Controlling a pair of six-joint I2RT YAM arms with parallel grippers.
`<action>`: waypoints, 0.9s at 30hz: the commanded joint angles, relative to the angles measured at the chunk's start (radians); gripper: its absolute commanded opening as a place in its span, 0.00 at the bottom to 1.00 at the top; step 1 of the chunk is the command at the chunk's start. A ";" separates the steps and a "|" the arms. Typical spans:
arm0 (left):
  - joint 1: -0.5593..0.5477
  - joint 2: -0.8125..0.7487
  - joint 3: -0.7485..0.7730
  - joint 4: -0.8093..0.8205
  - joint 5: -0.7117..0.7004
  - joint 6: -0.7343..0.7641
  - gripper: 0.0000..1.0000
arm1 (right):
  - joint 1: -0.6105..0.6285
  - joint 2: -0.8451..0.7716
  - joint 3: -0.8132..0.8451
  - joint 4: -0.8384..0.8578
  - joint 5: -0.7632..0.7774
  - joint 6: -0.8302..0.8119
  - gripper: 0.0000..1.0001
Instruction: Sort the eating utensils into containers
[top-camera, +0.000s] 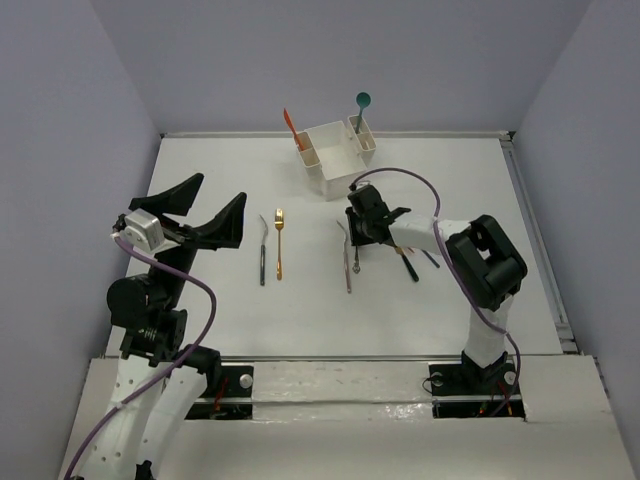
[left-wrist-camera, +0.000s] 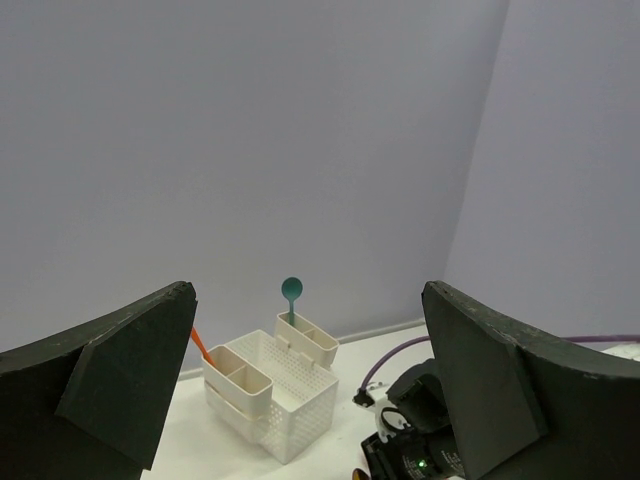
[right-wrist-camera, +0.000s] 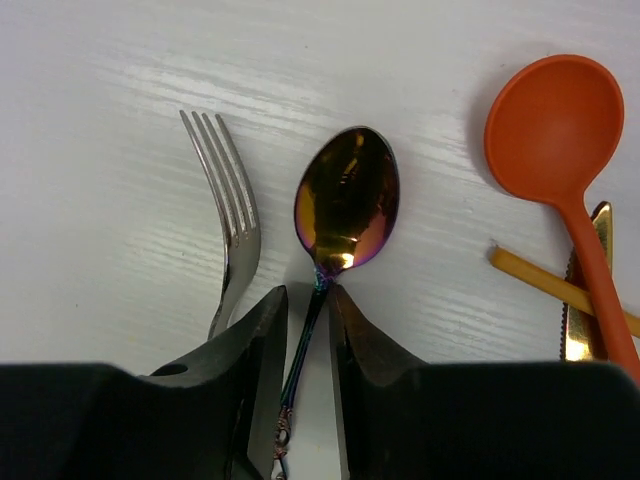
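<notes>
My right gripper (top-camera: 358, 238) is low on the table, and its slightly parted fingers (right-wrist-camera: 265, 330) straddle the thin handle of an iridescent purple-gold spoon (right-wrist-camera: 346, 198) without pressing it. A silver fork (right-wrist-camera: 228, 225) lies just left of the spoon, and an orange spoon (right-wrist-camera: 555, 120) and a gold knife (right-wrist-camera: 590, 310) lie to its right. A gold fork (top-camera: 279, 245) and a black-handled fork (top-camera: 262, 250) lie mid-table. The white box (top-camera: 330, 180) at the back holds an orange utensil (top-camera: 291, 128) and a teal spoon (top-camera: 362, 100). My left gripper (top-camera: 200, 215) is open, empty and raised.
The box (left-wrist-camera: 300, 425) also shows in the left wrist view with the teal spoon (left-wrist-camera: 292, 290) upright in a narrow compartment. A thin yellow stick (right-wrist-camera: 540, 280) lies under the orange spoon's handle. Dark utensils (top-camera: 410, 265) lie beside my right forearm. Walls close off the back and the sides.
</notes>
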 joint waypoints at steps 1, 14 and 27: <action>-0.004 -0.010 0.025 0.054 0.015 -0.006 0.99 | 0.009 0.020 0.036 -0.026 0.056 0.000 0.27; -0.004 -0.021 0.025 0.054 0.004 -0.003 0.99 | 0.009 0.015 0.039 -0.082 0.108 -0.019 0.19; -0.004 -0.019 0.028 0.054 0.003 0.001 0.99 | 0.009 -0.144 0.049 0.140 0.107 -0.073 0.00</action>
